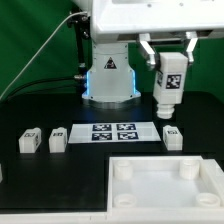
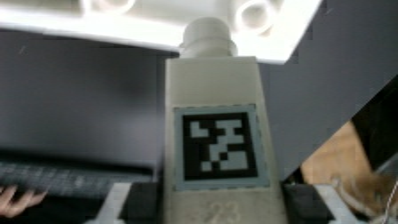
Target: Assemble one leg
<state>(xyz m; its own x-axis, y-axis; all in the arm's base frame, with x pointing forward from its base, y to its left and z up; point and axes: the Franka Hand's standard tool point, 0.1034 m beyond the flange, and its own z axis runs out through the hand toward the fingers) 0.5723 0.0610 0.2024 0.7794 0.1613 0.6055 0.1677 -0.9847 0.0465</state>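
Between the fingertips of the gripper (image 1: 171, 62), the small white plastic leg (image 1: 170, 86) with a black-and-white square tag hangs upright, clear of the black table (image 1: 40, 110). A loose or off-centre hold could let it tilt or slip, so that its narrow peg end (image 2: 210, 40) misses a round corner socket (image 2: 260, 14) of the large white square panel (image 1: 150, 195) beyond. Jaws are part-way spread, pinching the leg's upper end.

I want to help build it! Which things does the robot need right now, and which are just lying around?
Needed: claw, the leg it holds, white panel.
Lying about: three spare legs, marker board.
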